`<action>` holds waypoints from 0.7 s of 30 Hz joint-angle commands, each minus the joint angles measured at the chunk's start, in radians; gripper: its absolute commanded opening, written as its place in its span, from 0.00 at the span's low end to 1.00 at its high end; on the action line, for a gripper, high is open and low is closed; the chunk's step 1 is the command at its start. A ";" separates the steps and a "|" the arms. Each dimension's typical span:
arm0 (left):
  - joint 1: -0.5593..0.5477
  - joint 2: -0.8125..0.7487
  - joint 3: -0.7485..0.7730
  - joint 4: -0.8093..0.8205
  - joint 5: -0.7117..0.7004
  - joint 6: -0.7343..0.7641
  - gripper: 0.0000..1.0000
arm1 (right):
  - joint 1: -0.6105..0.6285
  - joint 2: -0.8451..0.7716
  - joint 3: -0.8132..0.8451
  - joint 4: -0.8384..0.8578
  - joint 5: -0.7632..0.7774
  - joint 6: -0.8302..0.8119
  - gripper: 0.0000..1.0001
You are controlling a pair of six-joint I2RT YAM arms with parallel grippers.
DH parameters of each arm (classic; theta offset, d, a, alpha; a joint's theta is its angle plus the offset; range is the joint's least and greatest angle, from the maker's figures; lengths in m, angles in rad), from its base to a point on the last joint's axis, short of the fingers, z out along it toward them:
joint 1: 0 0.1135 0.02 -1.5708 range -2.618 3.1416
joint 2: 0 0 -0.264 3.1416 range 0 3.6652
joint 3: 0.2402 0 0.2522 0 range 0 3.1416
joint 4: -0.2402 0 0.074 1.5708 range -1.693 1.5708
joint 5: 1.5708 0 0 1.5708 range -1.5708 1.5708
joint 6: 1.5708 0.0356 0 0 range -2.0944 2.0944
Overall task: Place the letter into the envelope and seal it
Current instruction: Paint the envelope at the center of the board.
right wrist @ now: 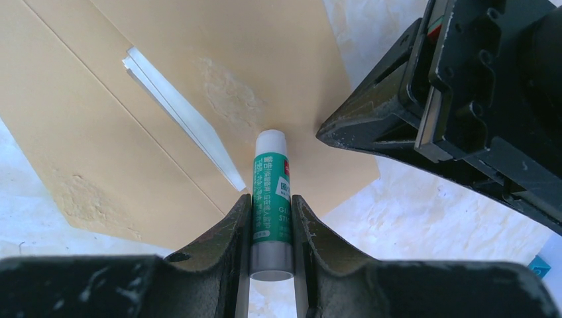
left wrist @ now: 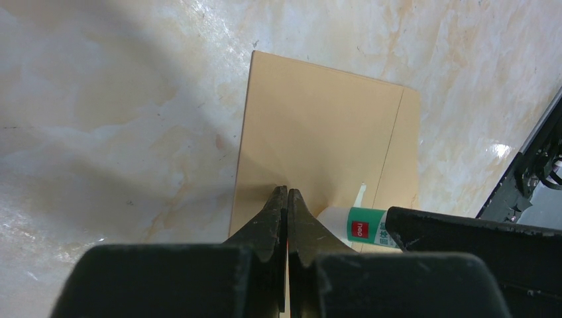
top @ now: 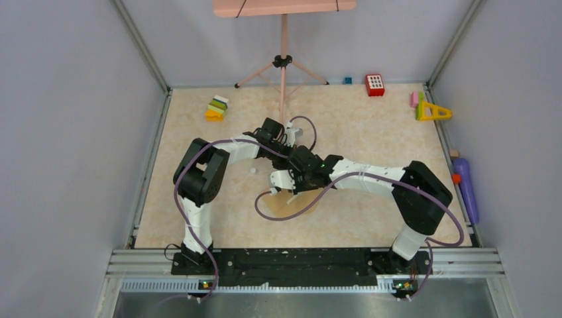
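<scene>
The brown kraft envelope [left wrist: 318, 126] lies flat on the marble table, and it also shows in the top view [top: 295, 207]. My left gripper [left wrist: 287, 192] is shut and empty, its tips resting on the envelope's face. My right gripper [right wrist: 272, 199] is shut on a green and white glue stick [right wrist: 272, 179], whose white tip touches the envelope [right wrist: 152, 40] beside the left gripper's fingers [right wrist: 371, 126]. A thin white strip [right wrist: 179, 112] shows along the envelope's seam. The rest of the letter is hidden. Dull smears [right wrist: 228, 89] mark the envelope.
A pink tripod stand [top: 283, 63] is at the back centre. Coloured blocks [top: 217, 108] are back left, with a red block [top: 374, 85] and a yellow triangle [top: 434, 111] back right. A purple object [top: 467, 189] lies by the right wall. A small white piece [top: 252, 171] lies left of the grippers.
</scene>
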 commanded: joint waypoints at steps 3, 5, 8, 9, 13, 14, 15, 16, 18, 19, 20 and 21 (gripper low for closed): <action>-0.019 0.084 -0.031 -0.033 -0.162 0.049 0.00 | -0.026 -0.048 -0.010 -0.015 0.024 -0.018 0.00; -0.019 0.084 -0.030 -0.033 -0.162 0.050 0.00 | -0.029 -0.051 -0.010 -0.016 0.027 -0.020 0.00; -0.020 0.084 -0.030 -0.033 -0.160 0.049 0.00 | -0.034 -0.057 -0.012 -0.021 0.022 -0.022 0.00; -0.021 0.084 -0.030 -0.033 -0.161 0.049 0.00 | -0.034 -0.058 -0.011 -0.024 0.018 -0.023 0.00; -0.021 0.084 -0.031 -0.033 -0.164 0.049 0.00 | -0.034 -0.059 -0.003 -0.031 -0.002 -0.026 0.00; -0.021 0.084 -0.030 -0.033 -0.165 0.050 0.00 | -0.033 -0.058 0.002 -0.031 -0.022 -0.025 0.00; -0.022 0.084 -0.029 -0.033 -0.166 0.050 0.00 | -0.033 -0.054 0.006 -0.032 -0.035 -0.022 0.00; -0.023 0.084 -0.028 -0.033 -0.167 0.050 0.00 | -0.030 -0.048 0.011 -0.035 -0.043 -0.019 0.00; -0.024 0.084 -0.029 -0.035 -0.169 0.050 0.00 | -0.021 -0.035 0.020 -0.032 -0.047 -0.018 0.00; -0.024 0.084 -0.028 -0.035 -0.170 0.049 0.00 | -0.017 -0.027 0.025 -0.029 -0.045 -0.018 0.00; -0.025 0.084 -0.028 -0.035 -0.171 0.050 0.00 | -0.011 -0.020 0.029 -0.027 -0.046 -0.017 0.00; -0.024 0.084 -0.028 -0.035 -0.171 0.049 0.00 | -0.006 -0.011 0.033 -0.025 -0.049 -0.016 0.00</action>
